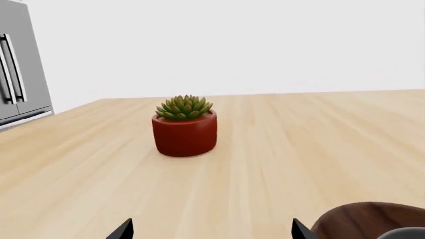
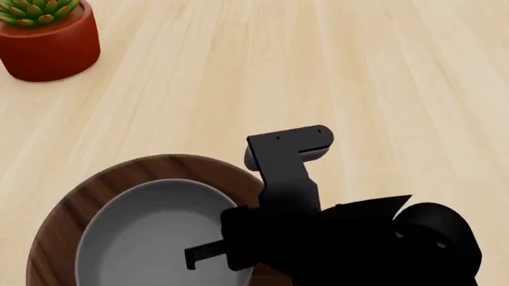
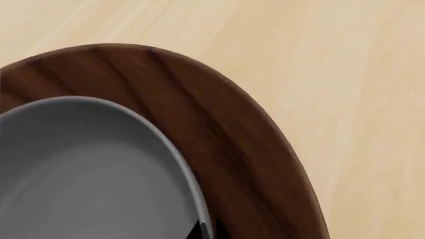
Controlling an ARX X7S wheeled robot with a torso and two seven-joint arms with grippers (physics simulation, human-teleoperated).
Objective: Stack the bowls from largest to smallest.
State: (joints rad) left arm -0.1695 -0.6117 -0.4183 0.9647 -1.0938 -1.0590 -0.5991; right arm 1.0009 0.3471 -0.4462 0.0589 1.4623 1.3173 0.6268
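From the left wrist, a red pot (image 1: 184,133) holding a green succulent (image 1: 184,107) stands upright on the light wooden table (image 1: 299,144), and the left tool (image 1: 211,230) shows two dark fingertips set well apart over bare wood, with the walnut bowl (image 1: 362,219) just beside one of them. From the head, the grey bowl (image 2: 147,235) sits nested inside the walnut bowl (image 2: 68,208) near the table's front; the right tool (image 2: 208,250) reaches over the grey rim, and whether it is apart or together I cannot tell. From the right wrist, the grey bowl (image 3: 86,174) lies within the walnut bowl (image 3: 226,129), with a dark fingertip (image 3: 197,231) at the grey rim.
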